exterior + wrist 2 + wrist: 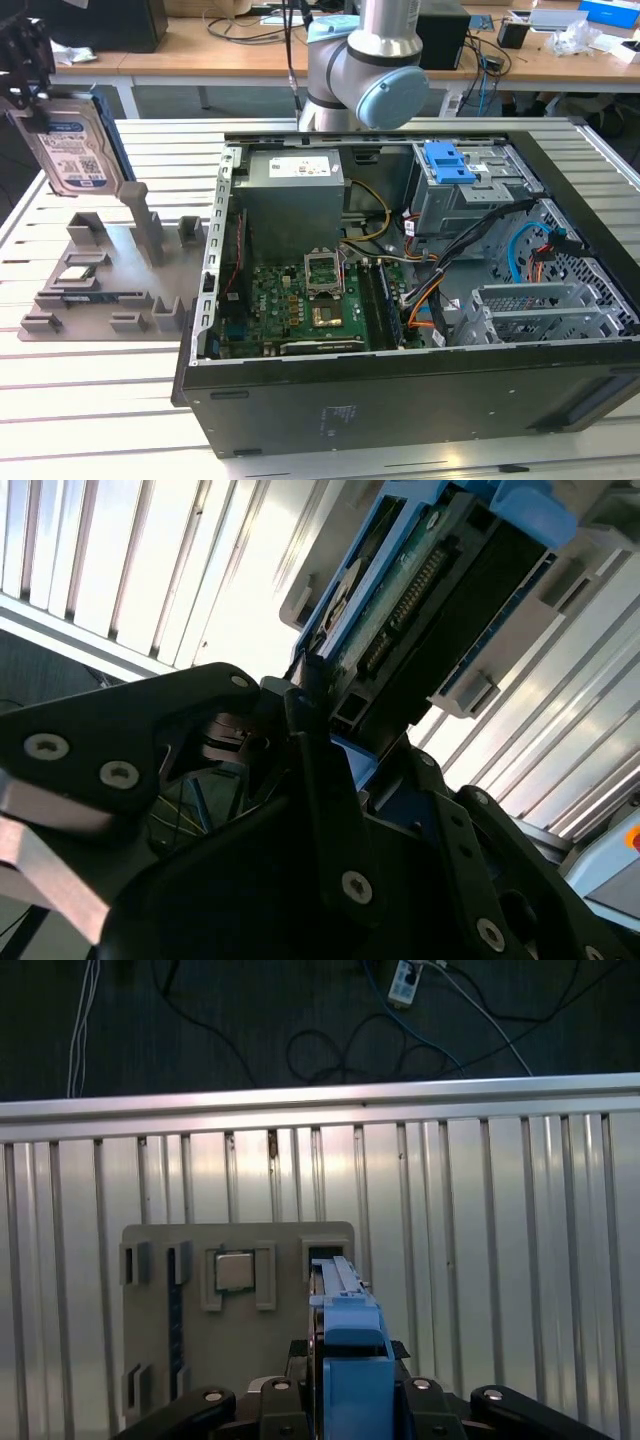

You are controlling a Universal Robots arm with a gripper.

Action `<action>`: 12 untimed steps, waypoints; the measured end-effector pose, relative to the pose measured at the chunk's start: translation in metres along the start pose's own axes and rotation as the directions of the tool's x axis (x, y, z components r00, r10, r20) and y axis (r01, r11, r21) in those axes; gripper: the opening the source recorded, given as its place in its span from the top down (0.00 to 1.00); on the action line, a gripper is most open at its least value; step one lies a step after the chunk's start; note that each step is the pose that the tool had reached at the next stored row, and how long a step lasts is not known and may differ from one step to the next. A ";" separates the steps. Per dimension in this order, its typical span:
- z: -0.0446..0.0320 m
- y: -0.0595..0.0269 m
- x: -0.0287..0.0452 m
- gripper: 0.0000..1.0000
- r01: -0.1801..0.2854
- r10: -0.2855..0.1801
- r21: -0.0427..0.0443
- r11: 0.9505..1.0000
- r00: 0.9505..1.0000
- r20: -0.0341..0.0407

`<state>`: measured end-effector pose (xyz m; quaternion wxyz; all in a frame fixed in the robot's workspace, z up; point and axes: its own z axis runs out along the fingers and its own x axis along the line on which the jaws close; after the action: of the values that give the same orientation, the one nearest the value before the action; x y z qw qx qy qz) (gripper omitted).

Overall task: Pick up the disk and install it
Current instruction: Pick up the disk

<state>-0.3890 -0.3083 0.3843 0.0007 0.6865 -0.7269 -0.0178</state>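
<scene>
Exterior view | flat silver blue-railed disk [72, 150] | clamped in black jaws

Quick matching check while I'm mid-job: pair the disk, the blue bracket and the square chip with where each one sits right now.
Things:
1. disk
2. blue bracket
3. square chip

Places:
A. seated in the gray tray
B. held in the gripper
C. on top of the drive cage inside the computer case

Pairs: 1-B, 2-C, 3-A.
</scene>
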 end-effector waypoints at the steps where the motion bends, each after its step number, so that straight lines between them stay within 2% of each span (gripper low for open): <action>1: -0.0012 0.0000 0.0000 0.63 0.000 0.000 0.000 1.000 1.000 0.000; 7: -0.0131 0.0004 -0.0003 0.63 0.000 0.000 0.000 1.000 1.000 0.000; 12: -0.0202 0.0005 -0.0005 0.63 0.000 0.000 0.000 1.000 1.000 0.000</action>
<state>-0.3890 -0.3083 0.4046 0.0007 0.6865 -0.7269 -0.0178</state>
